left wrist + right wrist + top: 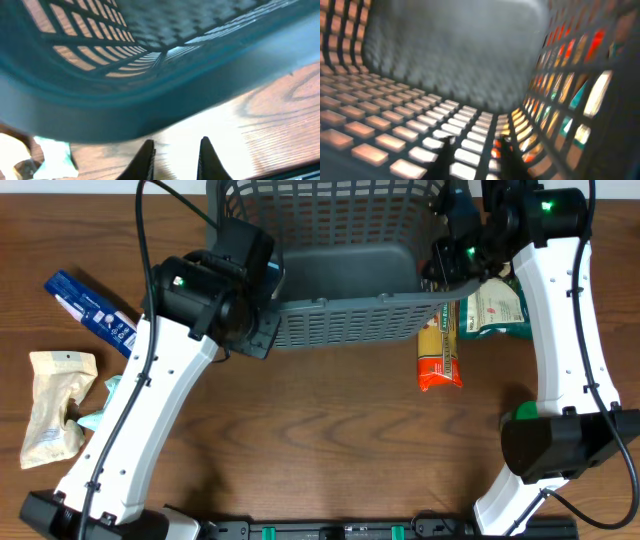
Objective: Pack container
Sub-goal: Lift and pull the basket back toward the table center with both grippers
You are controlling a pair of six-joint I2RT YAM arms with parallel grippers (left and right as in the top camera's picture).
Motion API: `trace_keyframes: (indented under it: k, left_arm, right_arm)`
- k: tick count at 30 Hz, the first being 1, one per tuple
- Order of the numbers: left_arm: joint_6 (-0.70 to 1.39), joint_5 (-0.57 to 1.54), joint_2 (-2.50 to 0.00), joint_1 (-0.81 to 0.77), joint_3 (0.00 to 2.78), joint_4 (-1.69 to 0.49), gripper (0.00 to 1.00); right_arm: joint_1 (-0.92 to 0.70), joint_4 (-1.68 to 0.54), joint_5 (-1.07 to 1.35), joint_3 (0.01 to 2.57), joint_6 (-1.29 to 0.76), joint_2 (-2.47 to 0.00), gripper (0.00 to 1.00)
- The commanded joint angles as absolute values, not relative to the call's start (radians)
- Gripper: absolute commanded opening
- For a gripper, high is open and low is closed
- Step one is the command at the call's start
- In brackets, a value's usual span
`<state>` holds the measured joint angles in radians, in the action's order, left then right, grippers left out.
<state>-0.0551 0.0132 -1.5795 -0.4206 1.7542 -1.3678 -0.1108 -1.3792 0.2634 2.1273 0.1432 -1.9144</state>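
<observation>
The large dark grey slotted basket (345, 320) stands at the back middle of the table, and its front wall and floor show. My left gripper (262, 292) is at the basket's front left corner. In the left wrist view the left gripper (176, 150) is open and empty above the wood, just under the basket's thick rim (150, 100). My right gripper (450, 265) is at the basket's front right corner. The blurred right wrist view looks into the basket (455, 45), and the right gripper's fingers (482, 157) are spread apart in front of a lattice wall, with nothing seen between them.
An orange and yellow pasta packet (438, 350) and a green and white bag (495, 305) lie right of the basket. A blue tube (90, 308), a beige pouch (55, 405) and a teal and white packet (105, 395) lie at the left; the packet also shows in the left wrist view (55, 157).
</observation>
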Motion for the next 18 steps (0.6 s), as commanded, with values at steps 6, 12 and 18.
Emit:
trace_keyframes:
  k: [6, 12, 18]
  left_arm:
    - [0.051, -0.234, -1.399, -0.403, 1.752, -1.393, 0.42]
    - [0.204, -0.302, -1.300, -0.282, 1.752, -1.394, 0.52]
    - [0.321, -0.302, -1.272, -0.157, 1.752, -1.415, 0.52]
  right_arm:
    - [-0.116, -1.308, 0.263, 2.355, 0.105, -1.920, 0.50]
    - [-0.107, -1.349, 0.057, 2.578, -0.057, -1.912, 0.54]
    - [-0.028, -1.486, -0.243, 2.636, -0.281, -1.906, 0.07]
